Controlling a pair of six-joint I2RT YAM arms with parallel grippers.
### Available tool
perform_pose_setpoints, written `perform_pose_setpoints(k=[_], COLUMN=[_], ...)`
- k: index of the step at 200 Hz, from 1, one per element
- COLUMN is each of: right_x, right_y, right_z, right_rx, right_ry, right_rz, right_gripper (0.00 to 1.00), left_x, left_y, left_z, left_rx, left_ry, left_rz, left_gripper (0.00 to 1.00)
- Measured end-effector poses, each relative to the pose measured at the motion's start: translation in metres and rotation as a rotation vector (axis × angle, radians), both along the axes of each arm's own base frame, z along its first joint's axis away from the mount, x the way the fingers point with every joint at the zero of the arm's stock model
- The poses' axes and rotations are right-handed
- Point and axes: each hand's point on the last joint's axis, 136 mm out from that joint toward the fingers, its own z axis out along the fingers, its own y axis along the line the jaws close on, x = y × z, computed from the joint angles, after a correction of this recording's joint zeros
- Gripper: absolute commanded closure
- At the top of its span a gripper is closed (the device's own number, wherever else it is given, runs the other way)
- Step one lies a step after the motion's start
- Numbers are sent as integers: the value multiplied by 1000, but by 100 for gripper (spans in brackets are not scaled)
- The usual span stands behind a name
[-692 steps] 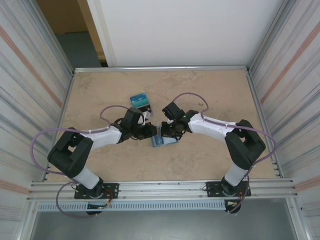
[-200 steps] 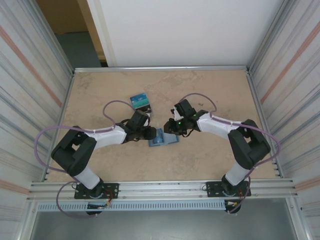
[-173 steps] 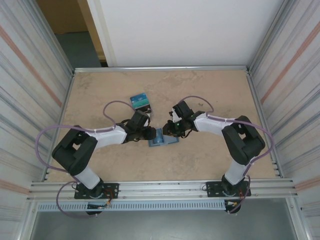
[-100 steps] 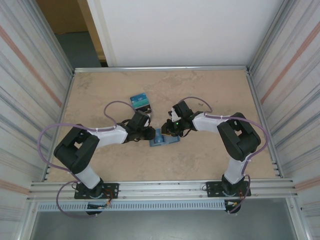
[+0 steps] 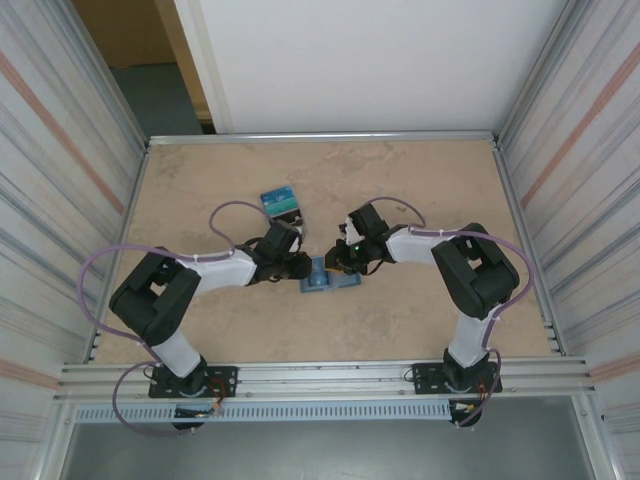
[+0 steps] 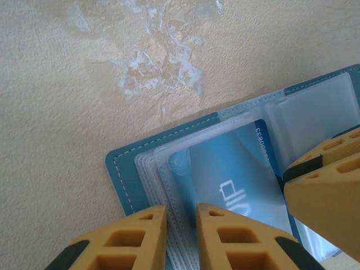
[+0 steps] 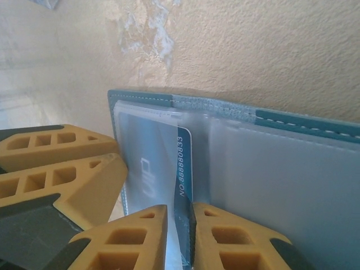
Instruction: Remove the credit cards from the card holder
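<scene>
Jaws of the left gripper [image 6: 180, 209], at the bottom of the left wrist view, stand nearly closed and appear to pinch the clear sleeve edges of the card holder [image 6: 121, 169], probably to pin it flat on the rough, mottled table [image 6: 84, 84]. It lies open mid-frame in the overhead view, a stitched teal cover with soft frosted pockets. Further right, a stiff, glossy blue credit card [image 6: 225, 169] pokes its numbered edge past its pocket. The right gripper [image 7: 179, 207] straddles that thin edge, well placed to slide it free. A small stack of cards [image 5: 280, 203] lies apart, to the holder's upper left.
</scene>
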Motion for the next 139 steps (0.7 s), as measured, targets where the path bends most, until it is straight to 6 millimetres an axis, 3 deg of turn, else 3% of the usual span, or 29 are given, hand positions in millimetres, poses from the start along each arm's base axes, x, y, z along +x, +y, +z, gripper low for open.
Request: perform_pose_setpoints(k=[27,139], right_x=[0,-1], right_y=[1,-2], right_z=[0,-3], right_rx=[10,32], right_ry=[9,29], right_rz=[-8,-26], right_gripper=[87,82], left_x=[0,0], left_y=[0,-2], left_z=[0,1], left_rx=[0,-5], left_ry=[0,3], left_rz=[0,-5], left_gripper=[79,81])
